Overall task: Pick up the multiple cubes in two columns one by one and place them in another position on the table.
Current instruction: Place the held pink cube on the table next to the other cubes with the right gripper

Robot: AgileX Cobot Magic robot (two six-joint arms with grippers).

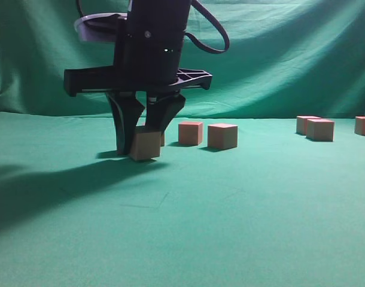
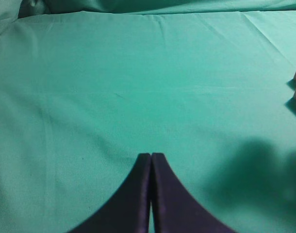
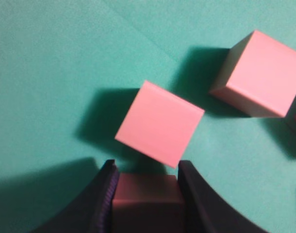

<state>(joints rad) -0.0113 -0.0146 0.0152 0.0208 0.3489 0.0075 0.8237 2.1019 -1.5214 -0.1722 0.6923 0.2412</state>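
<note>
The held cube is clamped between the jaws of the right gripper, w/ its base at or just off the table — contact can't be told — while the left gripper is seen pressed shut on nothing, away from the work. Relative to the held cube, two more cubes are set just beyond it to the right in the exterior view, and a further group is seen well apart, far right. The cube is judged light, rigid, matte and not fragile, so it's best taken on two opposite flat faces, approx. mid-height, squared to the pads to avoid twisting.
</note>
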